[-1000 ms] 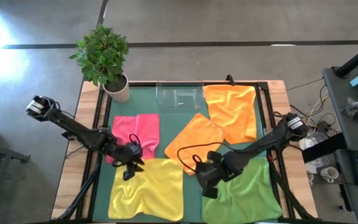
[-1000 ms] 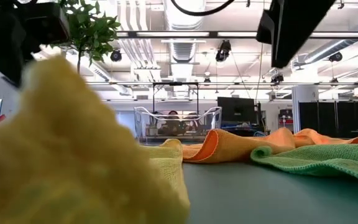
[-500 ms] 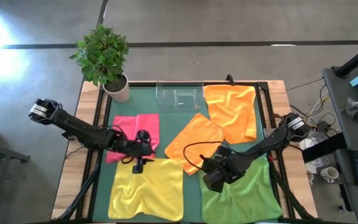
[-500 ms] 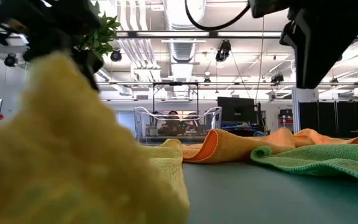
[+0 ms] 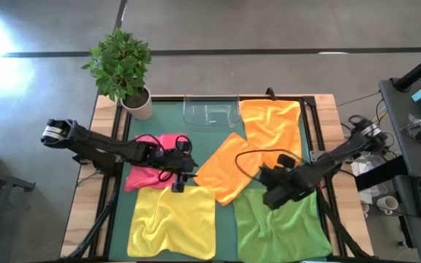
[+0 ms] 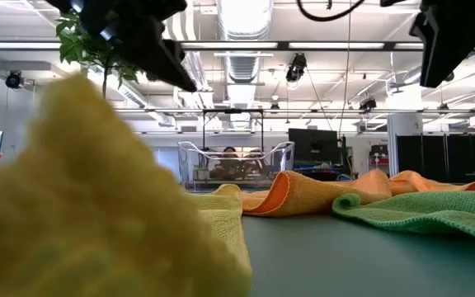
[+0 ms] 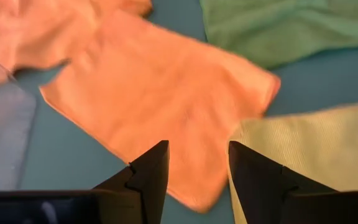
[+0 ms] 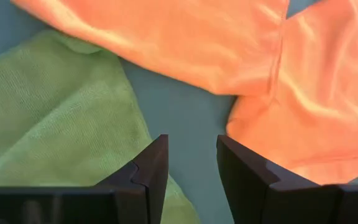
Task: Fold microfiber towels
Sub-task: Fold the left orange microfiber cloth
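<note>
Left arm now farther in, right arm drawn back, both with fingers [image 7: 151, 168] parted, empty.

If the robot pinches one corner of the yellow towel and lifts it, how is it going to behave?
The yellow towel will probably hang floppy: it already lies rumpled, with soft folds near one edge. It looks thin and light, so it should rise easily. Its fuzzy weave suggests it will not slip from the fingers, though it may drag on the green mat.

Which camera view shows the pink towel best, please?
The high view: the pink towel lies flat there, partly covered by the left arm. The low view and both wrist views do not show it.
</note>
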`<state>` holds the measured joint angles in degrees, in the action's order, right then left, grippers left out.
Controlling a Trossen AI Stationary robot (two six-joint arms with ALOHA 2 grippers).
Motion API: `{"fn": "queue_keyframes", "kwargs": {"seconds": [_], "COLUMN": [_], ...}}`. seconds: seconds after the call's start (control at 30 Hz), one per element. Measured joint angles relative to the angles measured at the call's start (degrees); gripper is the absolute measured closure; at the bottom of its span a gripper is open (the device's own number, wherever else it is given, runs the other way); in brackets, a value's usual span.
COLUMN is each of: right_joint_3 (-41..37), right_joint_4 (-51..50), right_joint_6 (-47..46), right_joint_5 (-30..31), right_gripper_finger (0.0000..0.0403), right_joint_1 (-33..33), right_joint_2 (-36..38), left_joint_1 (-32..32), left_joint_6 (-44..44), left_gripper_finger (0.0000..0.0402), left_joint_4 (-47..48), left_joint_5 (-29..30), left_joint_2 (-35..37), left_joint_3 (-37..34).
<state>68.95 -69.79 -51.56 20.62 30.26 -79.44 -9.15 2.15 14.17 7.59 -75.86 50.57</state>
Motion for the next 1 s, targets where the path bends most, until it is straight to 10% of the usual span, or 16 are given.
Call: {"fn": "queue_keyframes", "kwargs": {"seconds": [0.53, 1.0], "right_joint_3": [-15.19, -7.44], "right_joint_4": [38.15, 39.02], "right_joint_6": [6.18, 11.56], "right_joint_5": [1.09, 1.46], "right_gripper_finger": [0.0230, 0.0211], "right_joint_1": [0.00, -0.04], "right_joint_2": [5.23, -9.46], "left_joint_1": [2.69, 2.08], "left_joint_6": [6.23, 16.84], "left_gripper_finger": [0.0249, 0.0249], "left_joint_4": [-0.19, 0.50], "left_joint_5": [-6.79, -10.09], "left_joint_2": [-9.42, -16.66], "left_joint_3": [0.25, 0.42]}}
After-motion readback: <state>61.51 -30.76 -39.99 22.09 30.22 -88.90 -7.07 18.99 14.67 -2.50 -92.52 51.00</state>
